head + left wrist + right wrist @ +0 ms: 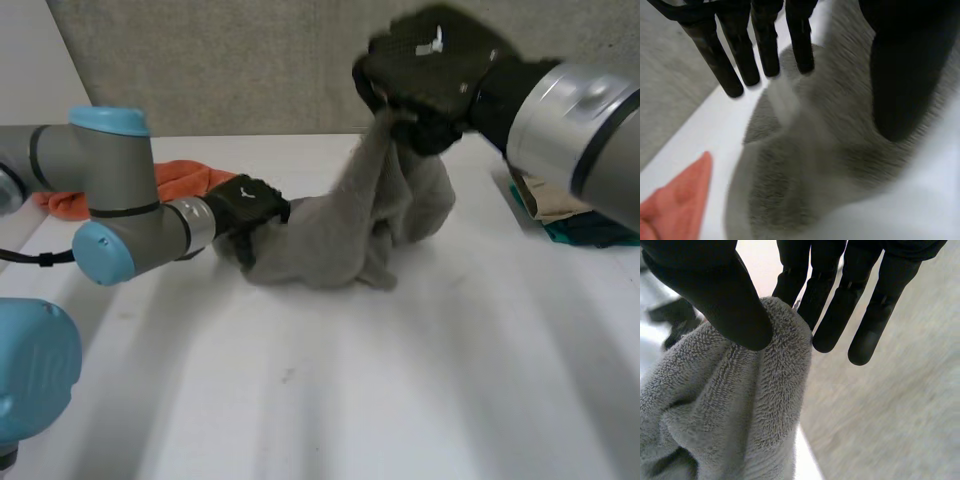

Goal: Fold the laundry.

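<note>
A grey towel [330, 235] lies bunched in the middle of the white table [400, 380]. One part of it is pulled up off the table. My right hand [430, 65] is raised above the table at the back and holds that top part. In the right wrist view its thumb [705, 285] pinches the towel [730, 405] against the fingers [840, 305]. My left hand [245, 208] is at the towel's left end, low on the table. Its fingers [740, 55] are straight over the towel [830, 150], and the thumb [900, 75] stands apart from them.
An orange cloth [185, 180] lies at the back left behind my left arm, and its tip [675, 200] is close to the towel. A pile of teal and beige cloths [575, 215] sits at the table's right edge under my right arm.
</note>
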Controlling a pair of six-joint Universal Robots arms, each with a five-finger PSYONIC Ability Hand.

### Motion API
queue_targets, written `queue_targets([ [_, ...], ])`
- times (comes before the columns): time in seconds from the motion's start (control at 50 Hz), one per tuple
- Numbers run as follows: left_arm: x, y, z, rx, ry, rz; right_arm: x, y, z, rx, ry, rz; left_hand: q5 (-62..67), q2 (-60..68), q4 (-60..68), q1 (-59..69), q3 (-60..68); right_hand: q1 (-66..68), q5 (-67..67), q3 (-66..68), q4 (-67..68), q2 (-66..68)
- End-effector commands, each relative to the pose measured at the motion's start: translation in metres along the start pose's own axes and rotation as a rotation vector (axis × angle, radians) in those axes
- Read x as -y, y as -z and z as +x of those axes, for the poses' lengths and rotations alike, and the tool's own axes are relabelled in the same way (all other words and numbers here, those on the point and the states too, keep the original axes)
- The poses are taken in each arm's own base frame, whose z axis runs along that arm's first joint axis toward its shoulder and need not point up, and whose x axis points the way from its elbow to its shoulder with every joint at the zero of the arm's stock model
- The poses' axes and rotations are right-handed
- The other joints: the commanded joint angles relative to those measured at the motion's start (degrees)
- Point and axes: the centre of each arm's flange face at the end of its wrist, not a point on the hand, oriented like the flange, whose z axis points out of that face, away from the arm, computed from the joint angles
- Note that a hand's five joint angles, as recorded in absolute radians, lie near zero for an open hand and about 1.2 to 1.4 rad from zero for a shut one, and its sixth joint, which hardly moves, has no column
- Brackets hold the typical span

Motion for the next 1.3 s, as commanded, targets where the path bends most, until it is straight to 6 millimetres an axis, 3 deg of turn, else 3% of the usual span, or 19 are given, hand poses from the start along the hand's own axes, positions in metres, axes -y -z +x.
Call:
queue_targets([
  [0.02, -0.008, 0.002, 0.020, -0.072, 0.026, -0.084, 0.007, -0.002, 0.013, -0.081, 0.001, 0.068, 32.14, 32.46, 32.35, 30.38, 32.53, 14.86, 13.00, 12.16, 11.62, 12.47],
  [0.06, -0.008, 0.004, 0.020, -0.076, 0.020, -0.101, -0.002, -0.007, 0.014, -0.090, -0.007, 0.036, 53.99, 54.31, 54.20, 52.23, 54.38, 14.86, 13.00, 12.16, 11.62, 12.47],
  [0.22, 0.023, 0.012, -0.018, 0.124, 0.009, -0.027, -0.036, -0.029, 0.020, -0.162, 0.019, -0.051, 54.39, 54.71, 54.60, 52.62, 54.78, 14.86, 13.00, 12.16, 11.62, 12.47],
  [0.3, 0.056, 0.021, -0.063, 0.398, 0.030, 0.115, -0.048, -0.055, 0.040, -0.316, 0.057, -0.020, 54.39, 54.71, 54.60, 52.62, 54.78, 14.86, 13.00, 12.16, 11.62, 12.47],
  [0.32, 0.074, 0.029, -0.081, 0.507, 0.044, 0.193, -0.050, -0.067, 0.048, -0.389, 0.079, 0.020, 54.39, 54.71, 54.60, 52.62, 54.78, 14.86, 13.00, 12.16, 11.62, 12.47],
  [0.38, 0.103, 0.047, -0.105, 0.664, 0.073, 0.335, -0.049, -0.085, 0.059, -0.501, 0.105, 0.116, 54.39, 54.71, 54.60, 52.62, 54.78, 14.86, 13.00, 12.16, 11.62, 12.47],
  [0.4, 0.123, 0.062, -0.115, 0.723, 0.093, 0.432, -0.045, -0.095, 0.067, -0.578, 0.125, 0.200, 54.39, 54.71, 54.60, 52.62, 54.78, 14.86, 13.00, 12.16, 11.62, 12.47],
  [0.48, 0.161, 0.091, -0.124, 0.781, 0.116, 0.631, -0.032, -0.107, 0.080, -0.723, 0.163, 0.425, 54.39, 54.71, 54.60, 52.62, 54.78, 14.86, 13.00, 12.16, 11.62, 12.47],
  [0.54, 0.168, 0.099, -0.123, 0.790, 0.132, 0.669, -0.027, -0.110, 0.077, -0.754, 0.177, 0.512, 54.39, 54.71, 54.60, 52.62, 54.78, 14.86, 13.00, 12.16, 11.62, 12.47],
  [0.66, 0.137, 0.087, -0.103, 0.745, 0.149, 0.533, -0.050, -0.113, 0.040, -0.646, 0.138, 0.401, 54.39, 54.71, 54.60, 52.62, 54.78, 14.86, 13.00, 12.16, 11.62, 12.47],
  [0.76, 0.079, 0.079, -0.084, 0.733, 0.197, 0.247, -0.079, -0.105, 0.016, -0.559, 0.101, 0.251, 54.39, 54.71, 54.60, 52.62, 54.78, 14.86, 13.00, 12.16, 11.62, 12.47],
  [0.86, 0.012, 0.081, -0.041, 0.650, 0.261, -0.081, -0.136, -0.086, -0.023, -0.391, 0.053, -0.046, 54.39, 54.71, 54.60, 52.62, 54.78, 14.86, 13.00, 12.16, 11.62, 12.47],
  [0.98, -0.032, 0.088, 0.009, 0.476, 0.302, -0.279, -0.184, -0.057, -0.071, -0.199, 0.002, -0.299, 54.07, 54.39, 54.28, 52.31, 54.46, 14.86, 13.00, 12.16, 11.62, 12.47],
  [1.0, -0.040, 0.092, 0.020, 0.429, 0.315, -0.323, -0.191, -0.051, -0.079, -0.167, 0.002, -0.338, 47.41, 47.73, 47.62, 45.65, 47.80, 14.86, 13.00, 12.16, 11.62, 12.47],
  [1.04, -0.043, 0.097, 0.027, 0.394, 0.327, -0.352, -0.196, -0.046, -0.084, -0.150, 0.011, -0.360, 37.81, 38.13, 38.02, 36.05, 38.20, 14.86, 13.00, 12.16, 11.62, 12.47],
  [1.08, -0.041, 0.103, 0.029, 0.364, 0.334, -0.370, -0.200, -0.041, -0.090, -0.132, 0.023, -0.379, 13.18, 13.51, 13.40, 11.42, 13.57, 14.86, 13.00, 12.16, 11.62, 12.47],
  [1.12, -0.037, 0.106, 0.023, 0.368, 0.337, -0.361, -0.201, -0.039, -0.091, -0.131, 0.029, -0.377, 0.46, 0.79, 0.68, -1.30, 0.85, 14.86, 13.00, 12.16, 11.62, 12.47],
  [1.24, -0.012, 0.124, -0.032, 0.478, 0.327, -0.244, -0.197, -0.034, -0.085, -0.163, 0.032, -0.349, -1.61, -1.29, -1.40, -3.37, -1.22, 14.86, 13.00, 12.16, 11.62, 12.47],
  [1.3, -0.006, 0.123, -0.046, 0.485, 0.311, -0.206, -0.194, -0.033, -0.085, -0.166, 0.033, -0.340, -0.94, -0.62, -0.73, -2.70, -0.55, 14.86, 13.00, 12.16, 11.62, 12.47],
])
